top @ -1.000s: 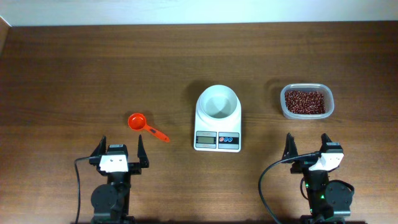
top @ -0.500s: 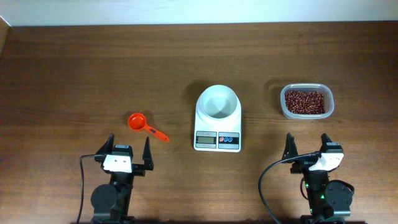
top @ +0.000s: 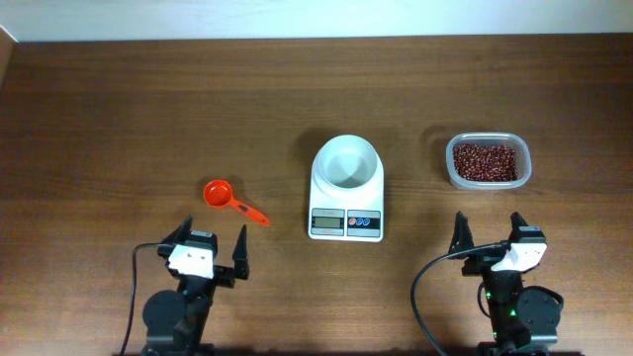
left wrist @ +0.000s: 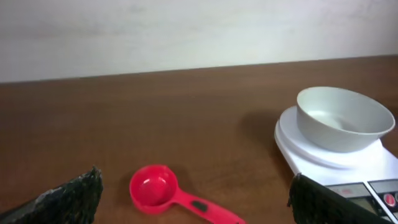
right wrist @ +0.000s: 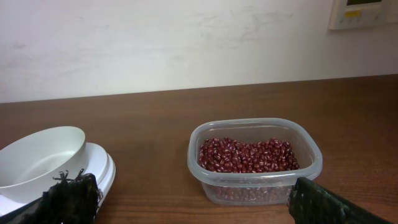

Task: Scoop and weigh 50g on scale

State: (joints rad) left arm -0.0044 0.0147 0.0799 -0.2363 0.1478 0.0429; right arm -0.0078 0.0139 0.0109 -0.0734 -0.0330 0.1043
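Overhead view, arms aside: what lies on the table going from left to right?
orange-red scoop → scale → clear tub holding the beans

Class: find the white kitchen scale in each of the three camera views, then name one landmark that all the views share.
Overhead: the scale sits at centre, between the orange scoop and the bean tub.
Left wrist: right side, cut off by the edge.
Right wrist: lower left corner, partly cut off.
Shared landmark: the round white bowl on it.
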